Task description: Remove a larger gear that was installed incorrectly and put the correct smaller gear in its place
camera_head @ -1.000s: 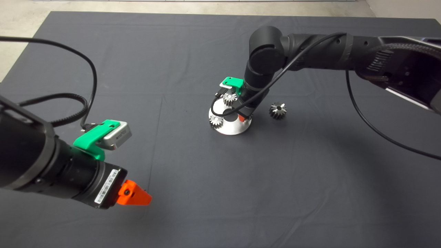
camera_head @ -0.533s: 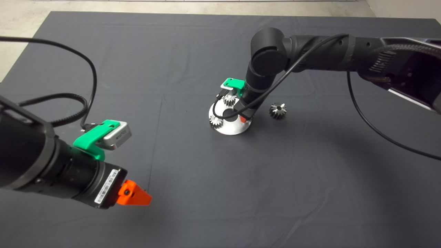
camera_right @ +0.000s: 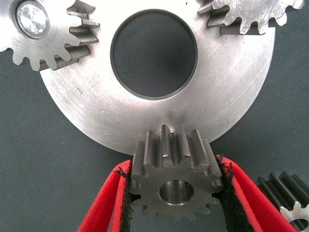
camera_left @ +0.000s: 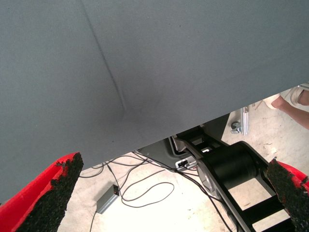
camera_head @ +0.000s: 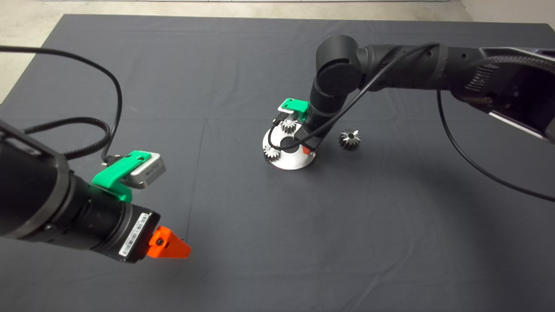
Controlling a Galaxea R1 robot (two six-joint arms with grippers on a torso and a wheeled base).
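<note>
We see the right gripper [camera_right: 174, 193] down at the near-right rim of the round steel plate [camera_head: 289, 162], its two red fingers [camera_right: 104, 203] pinching the smaller gear [camera_right: 173, 186] by its toothed sides; the gear sits at the plate's edge, partly over the plate and partly over the dark mat [camera_head: 243, 242], with its round centre hole open and facing the wrist camera. In the head view the gripper and this gear are hidden behind the right arm [camera_head: 390, 65], which reaches in from the right and bends down onto the plate. Two light-silver gears sit on the plate: one [camera_head: 289, 126] at its far rim, just under the green camera mount, the other [camera_head: 271, 152] at its left rim, both overhanging the edge. The plate's large centre hole [camera_right: 153, 53] shows the mat through it. The larger gear [camera_head: 349, 138] lies on the mat just to the right of the plate, apart from it, and close to the right arm; in the right wrist view a toothed corner of it [camera_right: 285, 193] shows just beside one finger. The left gripper [camera_head: 169, 247] hovers near the counter's lower-left area, well apart from the plate, with its fingers [camera_left: 53, 198] spread wide; its wrist view shows the mat's edge and, beyond it, floor with cables, the robot's base and a person's foot [camera_left: 292, 99]. The mat is open around the plate to the left, front and far side.
</note>
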